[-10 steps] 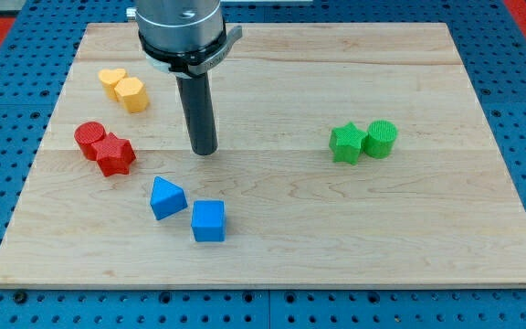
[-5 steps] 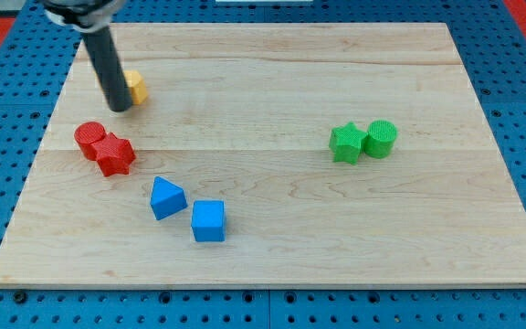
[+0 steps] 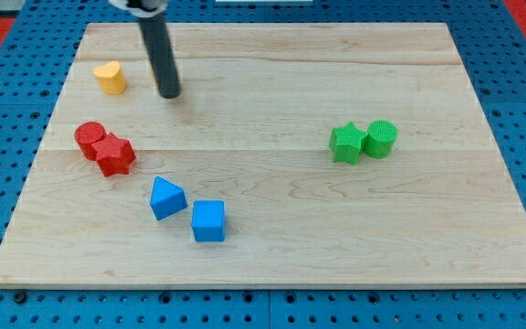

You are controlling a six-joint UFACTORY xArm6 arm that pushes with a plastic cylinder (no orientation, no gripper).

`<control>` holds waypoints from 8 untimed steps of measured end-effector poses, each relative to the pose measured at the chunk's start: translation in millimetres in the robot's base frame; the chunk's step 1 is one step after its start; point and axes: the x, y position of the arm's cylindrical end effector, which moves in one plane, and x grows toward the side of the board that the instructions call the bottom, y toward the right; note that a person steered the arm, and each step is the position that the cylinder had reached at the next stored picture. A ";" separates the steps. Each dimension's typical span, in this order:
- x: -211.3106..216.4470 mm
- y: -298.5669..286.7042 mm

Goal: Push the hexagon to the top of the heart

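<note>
A yellow heart (image 3: 110,78) lies near the board's upper left. Only a thin sliver of the yellow hexagon shows at the rod's left edge; the rod hides the rest. My dark rod comes down from the view's top, and my tip (image 3: 169,92) rests on the board to the right of the heart, a clear gap away from it.
A red cylinder (image 3: 89,137) and a red star (image 3: 114,153) touch at the left. A blue triangular block (image 3: 166,197) and a blue cube (image 3: 208,220) sit at the lower middle. A green star (image 3: 346,143) and a green cylinder (image 3: 382,138) touch at the right. The wooden board (image 3: 272,265) lies on a blue pegboard.
My tip swung from the middle to the yellow blocks' left side, then across to their right. The heart now stands alone and the hexagon is mostly hidden behind my rod.
</note>
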 end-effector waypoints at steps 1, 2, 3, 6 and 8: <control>-62.5 12.2; -92.9 14.7; -57.0 58.3; -88.6 -81.1; -48.4 -88.9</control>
